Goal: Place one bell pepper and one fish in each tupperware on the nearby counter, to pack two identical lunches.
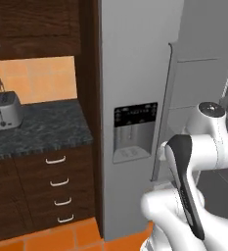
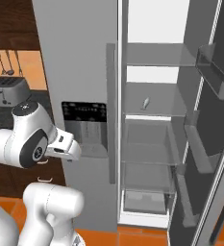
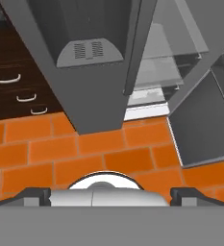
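In the hand view my gripper point(image 3: 111, 194) is open, its two dark fingertips point(image 3: 36, 196) wide apart with nothing between them, pointing down at the orange tile floor in front of the fridge. The dark speckled counter point(image 1: 47, 127) runs to the left of the fridge, over wood drawers point(image 1: 57, 181). The fridge's right door stands open, and on a middle glass shelf lies a small pale thing point(image 2: 145, 102) that looks like a fish. The tupperware and the bell pepper are out of view.
A silver toaster point(image 1: 3, 110) stands on the counter at the left. The closed grey fridge door with its dispenser point(image 1: 133, 130) faces me. The open door with its bins point(image 2: 205, 144) swings out on the right. A drawer point(image 2: 144, 199) sits at the fridge's bottom.
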